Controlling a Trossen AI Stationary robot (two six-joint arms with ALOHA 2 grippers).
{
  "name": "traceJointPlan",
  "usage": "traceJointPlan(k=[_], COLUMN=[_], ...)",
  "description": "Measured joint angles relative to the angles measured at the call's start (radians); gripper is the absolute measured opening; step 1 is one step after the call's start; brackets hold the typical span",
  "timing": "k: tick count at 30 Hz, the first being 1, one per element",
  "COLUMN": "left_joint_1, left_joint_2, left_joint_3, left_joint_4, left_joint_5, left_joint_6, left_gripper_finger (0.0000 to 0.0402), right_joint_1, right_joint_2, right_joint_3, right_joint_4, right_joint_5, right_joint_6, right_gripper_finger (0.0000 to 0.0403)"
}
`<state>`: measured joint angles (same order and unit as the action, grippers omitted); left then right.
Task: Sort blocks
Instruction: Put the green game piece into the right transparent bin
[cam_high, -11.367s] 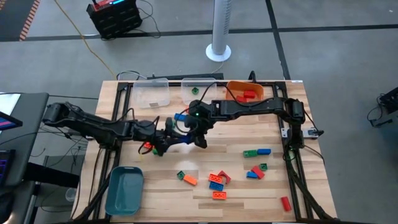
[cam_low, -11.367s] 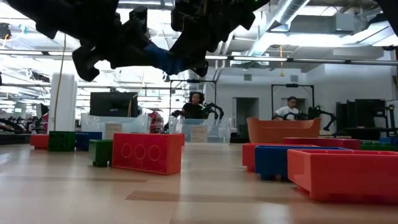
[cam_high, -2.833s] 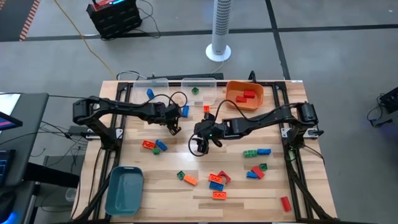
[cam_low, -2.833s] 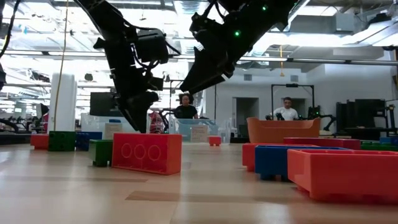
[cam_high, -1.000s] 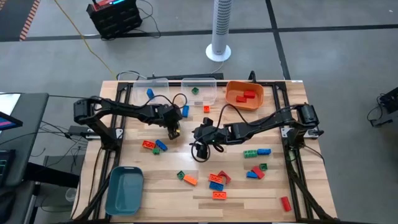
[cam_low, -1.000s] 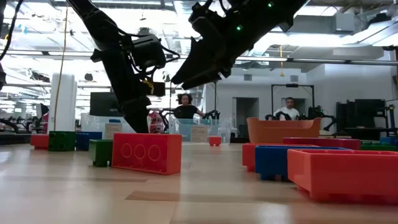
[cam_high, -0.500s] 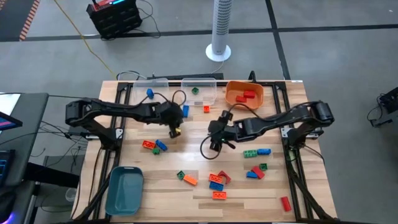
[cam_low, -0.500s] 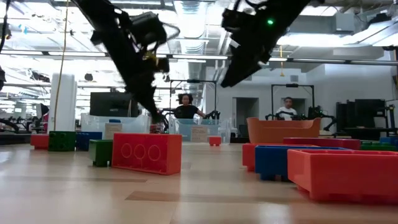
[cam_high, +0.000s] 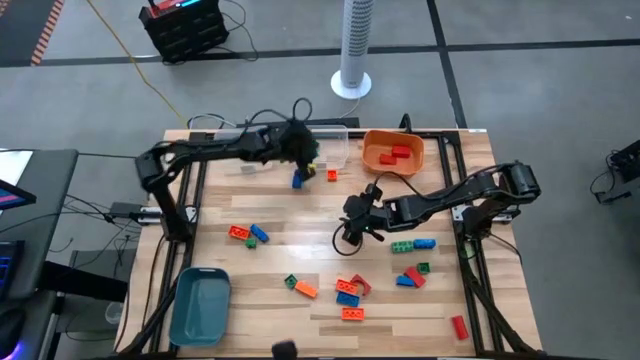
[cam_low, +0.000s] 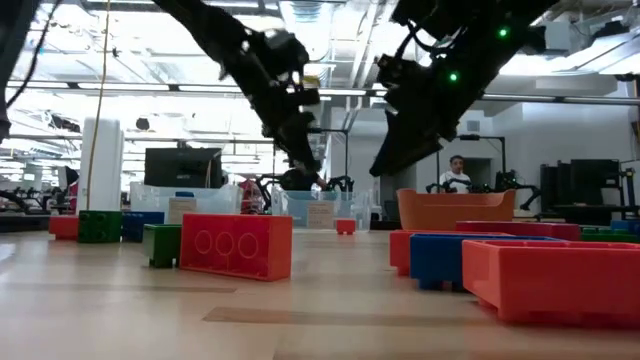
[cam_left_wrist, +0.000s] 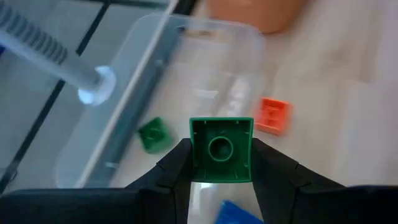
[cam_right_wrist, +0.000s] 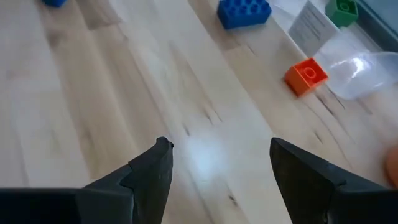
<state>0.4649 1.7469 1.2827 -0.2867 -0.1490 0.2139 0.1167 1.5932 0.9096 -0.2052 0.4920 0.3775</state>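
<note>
While clamping a green block (cam_left_wrist: 221, 149) over the clear bin (cam_high: 335, 146), the left claw (cam_high: 303, 150) is hovering | right claw (cam_high: 352, 232) is gaping empty, nearer mid-worktop (cam_high: 300, 255) | few blocks binned; most are lying loose, well clear of that bin.

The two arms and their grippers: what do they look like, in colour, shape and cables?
Both arms are dark, slim and jointed. Loose black cables loop off the left arm and the right arm. Small green lights glow on the right one. The left gripper and right gripper each have two dark, wedge-shaped fingers.
</note>
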Motion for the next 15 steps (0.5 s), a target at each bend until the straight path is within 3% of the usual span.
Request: traceJointPlan(k=[9, 15], left_joint_1=[0.112, 0.112], left_joint_2=[0.221, 0.232], left_joint_3=[0.128, 0.176], left_joint_4=[-0.017, -0.072], left_joint_5=[0.003, -0.013], left_joint_6=[-0.016, 0.011], left_gripper_finger=[0.0134, 0.0208], right_joint_1=[0.019, 0.019], right_joint_2=[-0.006, -0.006], right_joint_3=[0.001, 0.001], right_joint_4=[-0.021, -0.026], right_joint_5=[0.008, 0.009], right_joint_6=[-0.001, -0.009], right_gripper_finger=[0.0276, 0.0276])
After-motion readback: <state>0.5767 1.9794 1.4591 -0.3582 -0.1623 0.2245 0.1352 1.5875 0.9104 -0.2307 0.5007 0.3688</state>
